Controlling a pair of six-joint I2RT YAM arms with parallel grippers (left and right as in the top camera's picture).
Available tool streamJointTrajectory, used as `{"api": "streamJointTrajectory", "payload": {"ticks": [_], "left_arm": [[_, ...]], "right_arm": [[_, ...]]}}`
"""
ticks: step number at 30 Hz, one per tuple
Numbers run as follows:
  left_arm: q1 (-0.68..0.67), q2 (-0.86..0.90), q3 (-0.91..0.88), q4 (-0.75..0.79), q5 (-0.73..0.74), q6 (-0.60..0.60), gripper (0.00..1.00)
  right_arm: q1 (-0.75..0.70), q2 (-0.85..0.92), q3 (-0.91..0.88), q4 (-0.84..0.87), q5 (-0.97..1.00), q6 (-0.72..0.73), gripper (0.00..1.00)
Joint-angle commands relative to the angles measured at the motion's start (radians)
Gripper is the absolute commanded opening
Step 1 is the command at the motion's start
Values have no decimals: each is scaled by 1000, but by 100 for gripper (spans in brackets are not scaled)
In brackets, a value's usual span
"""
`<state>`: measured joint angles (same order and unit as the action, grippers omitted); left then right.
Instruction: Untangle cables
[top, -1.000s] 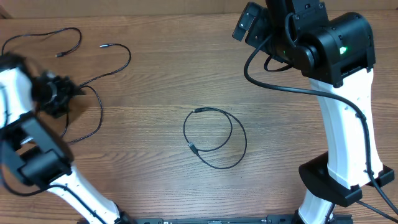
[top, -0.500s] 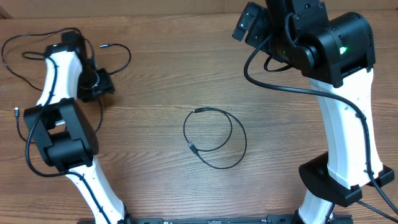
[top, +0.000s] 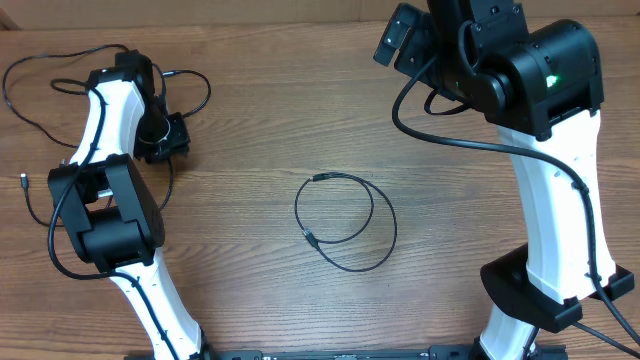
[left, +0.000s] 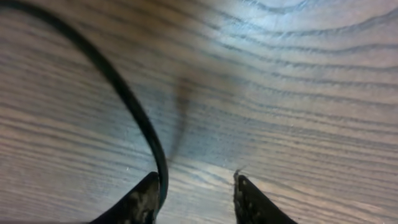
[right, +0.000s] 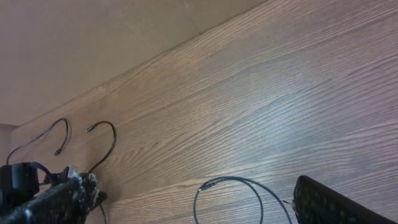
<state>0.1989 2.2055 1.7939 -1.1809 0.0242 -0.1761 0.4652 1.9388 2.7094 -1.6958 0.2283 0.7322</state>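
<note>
L gripper (left: 196, 186) has swung in from the table (top: 240, 280) edge to the upper-left cables (top: 60, 75). Its jaws are narrower than before but still gapped, w/ one cable beside a finger, not pinched. R gripper (right: 196, 202) unchanged, spread wide; coiled cable (top: 345, 222) at centre hasn't moved.

Black cables (top: 311, 237) on a brown, wood-grained table (top: 250, 290); white-and-black arms (top: 555, 200).
</note>
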Motion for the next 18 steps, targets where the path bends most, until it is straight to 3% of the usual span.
{"api": "streamJointTrajectory", "payload": {"ticks": [1, 7, 18], "left_arm": [[5, 8, 8, -21, -8, 15, 31], [3, 9, 8, -48, -9, 16, 25], [36, 9, 8, 25, -111, 24, 44]], "right_arm": [[-1, -3, -2, 3, 14, -5, 100], [-1, -3, -2, 3, 14, -5, 100], [-1, -3, -2, 3, 14, -5, 100]]}}
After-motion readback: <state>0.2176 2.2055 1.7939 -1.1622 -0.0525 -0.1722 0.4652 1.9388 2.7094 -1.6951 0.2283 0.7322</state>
